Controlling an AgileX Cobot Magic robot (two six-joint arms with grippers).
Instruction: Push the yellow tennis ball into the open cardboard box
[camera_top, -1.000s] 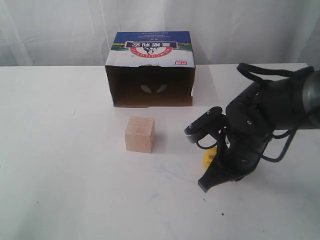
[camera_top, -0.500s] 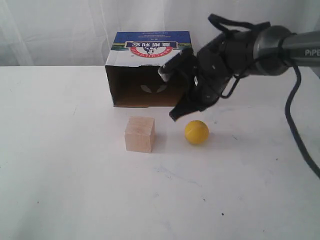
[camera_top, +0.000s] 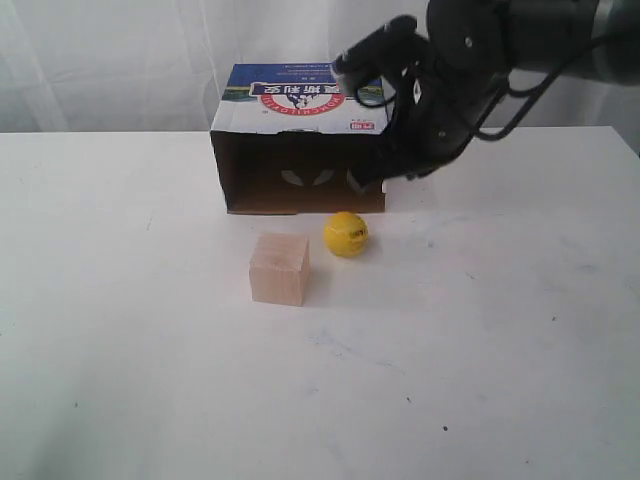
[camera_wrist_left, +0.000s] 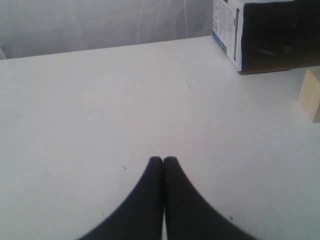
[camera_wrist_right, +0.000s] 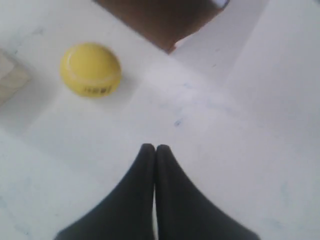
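Wooden cube (camera_top: 279, 269) sits nearest on tabletop (camera_top: 500, 350). Yellow tennis ball (camera_top: 346, 234) lies just beyond, right of it, just outside open cardboard box (camera_top: 300, 140) mouth. Right tool (camera_wrist_right: 154, 147) clenched, empty, raised by box's right corner. Left tool (camera_wrist_left: 163, 160) clenched, empty.

The ball (camera_top: 346, 233) is small, yellow and fuzzy, with a pale curved seam and a small dark print on its side, and it sits outside the box (camera_top: 303, 97), just in front of the right end of its opening. The box is a brown carton with its open, dark mouth facing forward and a blue, white and red top panel with upside-down lettering.
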